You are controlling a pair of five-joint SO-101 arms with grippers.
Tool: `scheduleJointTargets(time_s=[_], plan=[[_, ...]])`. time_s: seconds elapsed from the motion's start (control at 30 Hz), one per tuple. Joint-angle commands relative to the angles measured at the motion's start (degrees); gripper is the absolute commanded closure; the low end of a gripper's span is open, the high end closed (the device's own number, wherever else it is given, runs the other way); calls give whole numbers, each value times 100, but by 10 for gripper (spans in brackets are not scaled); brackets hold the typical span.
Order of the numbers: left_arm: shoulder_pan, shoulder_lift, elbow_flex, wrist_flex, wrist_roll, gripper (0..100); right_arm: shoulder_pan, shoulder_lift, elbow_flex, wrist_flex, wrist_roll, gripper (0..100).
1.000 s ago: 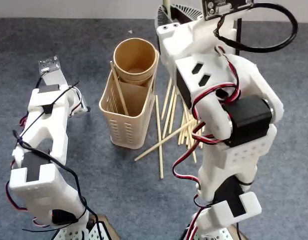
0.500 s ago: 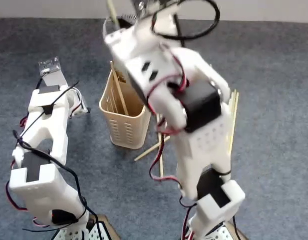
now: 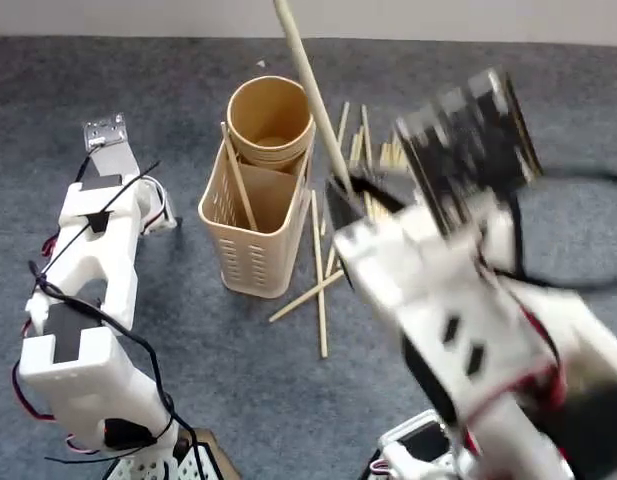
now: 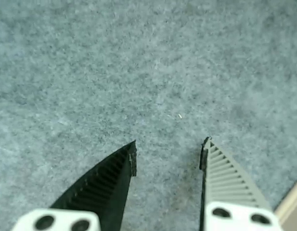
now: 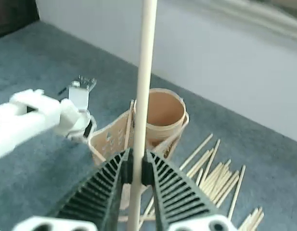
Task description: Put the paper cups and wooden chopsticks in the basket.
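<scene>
Right tool (image 5: 136,155) pinches one chopstick (image 5: 146,72) upright. Basket (image 5: 107,139) sits below, just past its tips, with stacked cups (image 5: 165,113) inside. Loose chopsticks (image 5: 215,173) lie on the surface beside the basket. Left tool (image 4: 169,147) is spread, over the grey surface (image 4: 138,57).
</scene>
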Motion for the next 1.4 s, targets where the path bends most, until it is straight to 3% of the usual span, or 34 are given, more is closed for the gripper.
scheduleJointTargets(time_s=[0.0, 0.17, 0.47, 0.67, 0.87, 1.07, 1.27, 1.37], plan=[[110, -22, -13, -70, -62, 776, -92, -1024, 2220, -1402, 35, 995], [110, -22, 48, -88, -70, 776, 110, -1226, 4620, -4470, 53, 995], [110, -40, 48, -88, -70, 776, 31, 127, 4936, -7477, 149, 995], [110, -40, 40, -97, -70, 776, -347, 435, 4971, -7873, 62, 995], [110, -31, 22, -97, -70, 776, -374, 963, 5499, -8479, -738, 995], [110, -31, 13, -97, -70, 776, -295, 857, 5903, -8549, -774, 988], [110, -31, 13, -97, -79, 776, -268, 295, 6413, -8541, -774, 798], [110, -31, 13, -97, -79, 776, -259, -84, 6563, -8532, -774, 774]])
